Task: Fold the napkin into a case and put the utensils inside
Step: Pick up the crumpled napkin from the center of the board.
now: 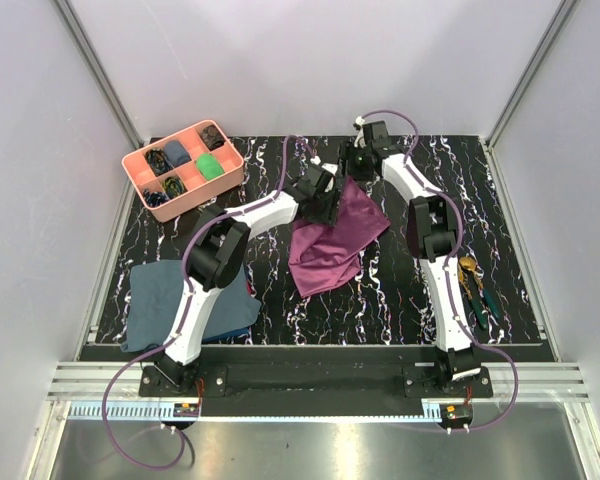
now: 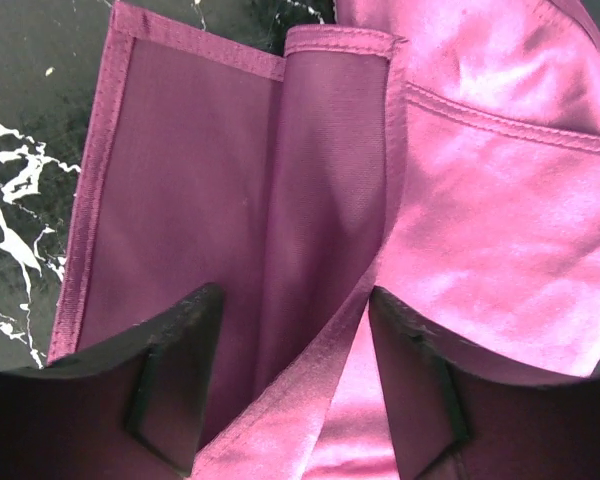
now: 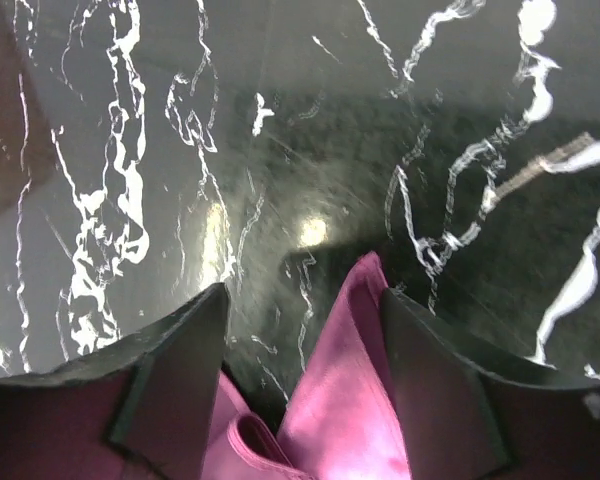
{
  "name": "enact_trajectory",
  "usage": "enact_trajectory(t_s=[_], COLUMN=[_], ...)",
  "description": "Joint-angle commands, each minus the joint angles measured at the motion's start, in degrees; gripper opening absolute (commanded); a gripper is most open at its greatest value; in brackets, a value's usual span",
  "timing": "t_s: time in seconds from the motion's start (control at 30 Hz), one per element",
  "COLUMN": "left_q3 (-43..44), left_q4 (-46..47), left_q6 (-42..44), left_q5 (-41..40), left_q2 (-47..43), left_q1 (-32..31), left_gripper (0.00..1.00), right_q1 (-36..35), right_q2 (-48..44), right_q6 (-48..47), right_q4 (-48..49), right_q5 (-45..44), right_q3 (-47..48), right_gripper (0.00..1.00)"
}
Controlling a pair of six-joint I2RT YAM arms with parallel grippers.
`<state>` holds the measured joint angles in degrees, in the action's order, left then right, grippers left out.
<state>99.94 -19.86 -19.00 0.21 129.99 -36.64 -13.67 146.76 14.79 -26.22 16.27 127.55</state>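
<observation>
handling the napkin [image 1: 332,240] as a thin, limp, light cloth, probably sliding on its glossy face and sagging rather than keeping a crease; taking hold best at a hemmed corner or along the stitched border. showing plum-purple, shiny on one side and matte on the other, with one flap turned over. lying rumpled on the far middle of the bench [image 1: 380,300], between both arms. straddling a folded ridge with the left fingers [image 2: 170,390] parted; bracketing a raised corner with the right fingers [image 3: 175,385], likewise parted, clamping nothing.
</observation>
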Motion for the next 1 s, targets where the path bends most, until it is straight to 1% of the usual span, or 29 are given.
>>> enact_trajectory(t_s=[0.0, 0.03, 0.1, 0.13, 0.17, 0.2, 0.23, 0.27, 0.3, 0.33, 0.4, 0.43, 0.5, 0.53, 0.6, 0.63, 0.67, 0.7, 0.73, 0.77, 0.8, 0.83, 0.87, 0.9, 0.93, 0.97], left_q3=[-0.5, -0.4, 0.0, 0.3, 0.8, 1.9, 2.6, 3.3, 4.3, 4.4, 3.2, 2.6, 0.8, 0.0, -2.8, -3.9, -5.3, -7.8, -9.3, -10.8, -14.0, -15.6, -17.4, -20.8, -22.4, -25.1], left_q4=[1.6, 1.5, 1.3, 0.9, 0.5, 0.2, -0.9, -1.6, -2.3, -2.8, -2.8, -2.7, -2.7, -2.4, -1.7, -0.7, 0.1, 0.6, 2.2, 3.0, 4.1, 6.9, 8.6, 10.3, 13.6, 15.1], left_q6=[0.9, 1.0, 1.4, 1.6, 1.8, 2.3, 2.5, 2.7, 2.7, 2.5, 2.0, 2.0, 1.2, 0.9, 0.2, -0.1, -0.2, -0.2, -0.2, -0.1, 0.2, 0.4, 0.6, 0.7, 0.7, 0.6], left_q5=[0.9, 0.9, 0.8, 0.7, 0.8, 0.8, 0.8, 1.1, 1.4, 1.6, 2.0, 2.3, 3.0, 3.7, 5.3, 5.9, 7.1, 7.4, 7.6, 8.9, 10.0, 11.2, 14.5, 15.9, 17.4, 20.3], left_q2=[-1.1, -1.0, -1.2, -1.2, -1.3, -1.4, -1.5, -2.1, -2.6, -3.5, -7.5, -9.2, -14.7, -18.9, -23.4, -27.9, -30.3, -32.6, -37.2, -39.5, -42.1, -47.1, -49.5, -52.3, -57.3, -59.8], left_q1=[-0.2, -0.2, -0.2, -0.1, -0.1, -0.2, 0.0, -0.1, 0.1, 0.4, 0.8, 1.2, 2.1, 2.4, 3.1, 3.2, 3.2, 3.5, 3.5, 3.5, 3.6, 3.7, 3.7, 3.7, 3.7, 3.7], left_gripper=[0.57, 0.52, 0.43, 0.37, 0.25, 0.21, 0.16, 0.07, 0.03, 0.00, 0.00, 0.00, 0.00, 0.00, 0.00, 0.00, 0.00, 0.00, 0.00, 0.00, 0.00, 0.00, 0.00, 0.00, 0.00, 0.00], right_q1=[-0.7, -0.8, -0.8, -0.7, -0.8, -0.7, -0.7, -0.7, -0.7, -0.7, -0.7, -0.6, -0.5, -0.5, 0.0, 0.1, 0.4, 0.6, 0.8, 0.9, 1.1, 1.0, 1.0, 1.0, 1.1, 1.0], right_q2=[3.4, 3.5, 3.3, 2.9, 2.7, 2.4, 1.9, 1.3, 0.8, -1.0, -3.7, -7.2, -11.1, -15.8, -20.7, -25.9, -28.6, -31.6, -37.8, -41.3, -44.9, -51.9, -55.3, -58.7, -64.5, -67.3], right_q6=[-4.1, -4.0, -4.0, -3.9, -3.8, -3.6, -3.5, -3.4, -3.4, -3.4, -3.4, -3.5, -4.4, -4.6, -4.5, -4.2, -4.1, -3.8, -3.5, -3.4, -2.8, -2.6, -2.1, -1.3, -0.5, 0.3], right_q4=[-7.4, -7.5, -7.7, -7.7, -7.8, -7.8, -8.5, -9.1, -10.0, -11.5, -12.2, -13.1, -13.6, -13.7, -13.6, -13.3, -13.1, -12.1, -11.3, -10.2, -7.4, -6.3, -5.2, -4.1, -3.9, -4.0], right_q5=[-5.8, -6.3, -6.4, -6.3, -6.3, -6.3, -6.7, -7.0, -7.2, -7.7, -8.8, -9.9, -11.8, -13.7, -14.8, -15.8, -16.0, -16.0, -17.4, -17.8, -18.1, -18.9, -19.1, -19.3, -19.7, -19.3], right_q3=[8.1, 8.2, 8.2, 8.2, 8.2, 8.2, 8.7, 9.2, 10.3, 10.5, 9.8, 9.3, 6.4, 4.8, -0.5, -2.5, -7.2, -9.8, -12.7, -18.9, -22.1, -25.2, -30.9, -33.6, -35.9, -40.5], right_gripper=[0.68, 0.65, 0.47, 0.41, 0.36, 0.23, 0.15, 0.08, 0.02, 0.00, 0.00, 0.00, 0.00, 0.00, 0.00, 0.00, 0.00, 0.00, 0.00, 0.00, 0.00, 0.00, 0.00, 0.00, 0.00, 0.00])
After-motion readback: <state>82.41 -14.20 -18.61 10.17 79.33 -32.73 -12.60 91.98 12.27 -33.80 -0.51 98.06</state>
